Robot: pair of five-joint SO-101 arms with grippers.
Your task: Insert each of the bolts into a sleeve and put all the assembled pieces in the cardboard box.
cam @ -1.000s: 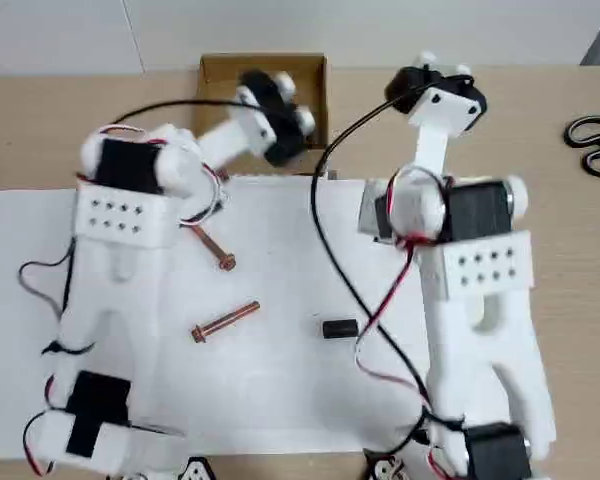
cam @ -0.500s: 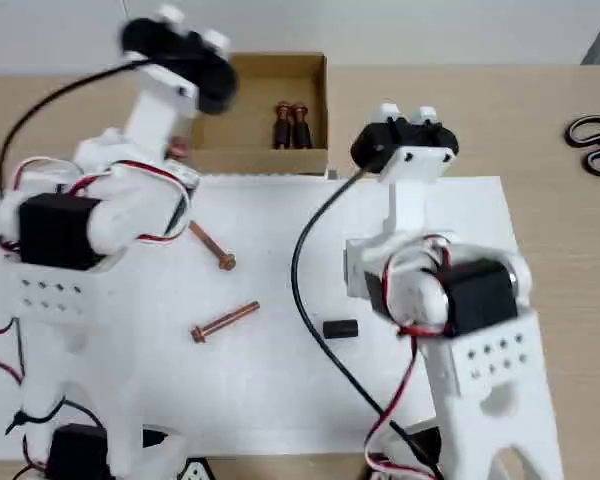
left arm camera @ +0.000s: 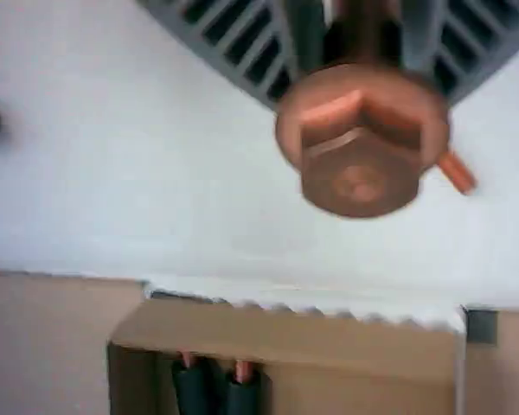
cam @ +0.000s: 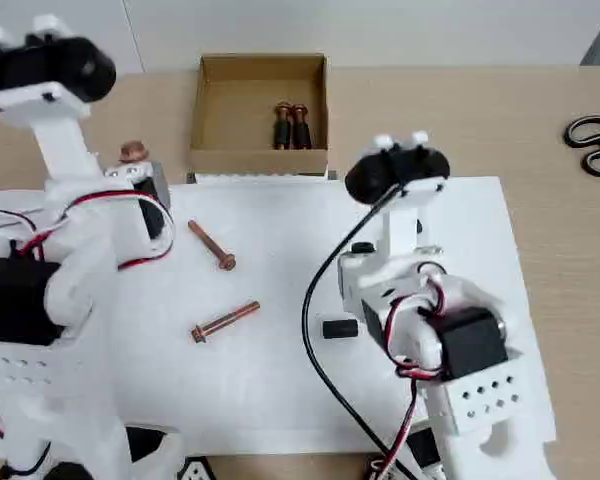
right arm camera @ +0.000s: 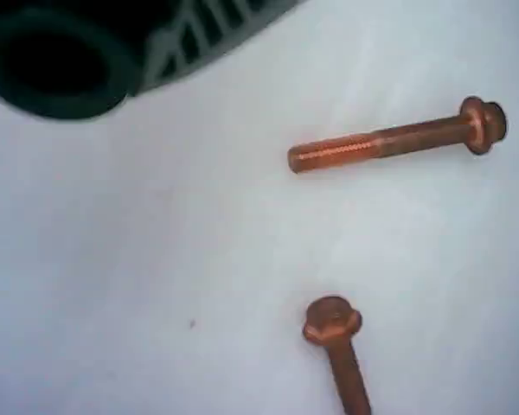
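My left gripper (cam: 140, 182) is at the table's left, beside the white paper's far left corner, shut on a copper bolt (cam: 133, 152) whose hex head (left arm camera: 359, 143) points up at the wrist camera. My right gripper (cam: 365, 258) hangs over the middle of the paper, shut on a black sleeve (right arm camera: 56, 62) seen end-on. Two loose bolts (cam: 212, 245) (cam: 225, 321) lie on the paper (cam: 280, 390), and appear in the right wrist view as well (right arm camera: 389, 138) (right arm camera: 337, 346). Another sleeve (cam: 340, 328) lies beside the right arm. The cardboard box (cam: 220, 110) at the back holds two assembled pieces (cam: 290, 125).
Black-handled scissors (cam: 595, 140) lie at the far right edge of the table. A black cable (cam: 315, 340) runs from the right arm across the paper. The box's near wall (left arm camera: 285, 337) and the pieces inside (left arm camera: 212, 389) show in the left wrist view.
The left arm swung from over the box to the table's left with a bolt in its gripper, uncovering two assembled pieces. The right arm drew back from the far side to over the paper.
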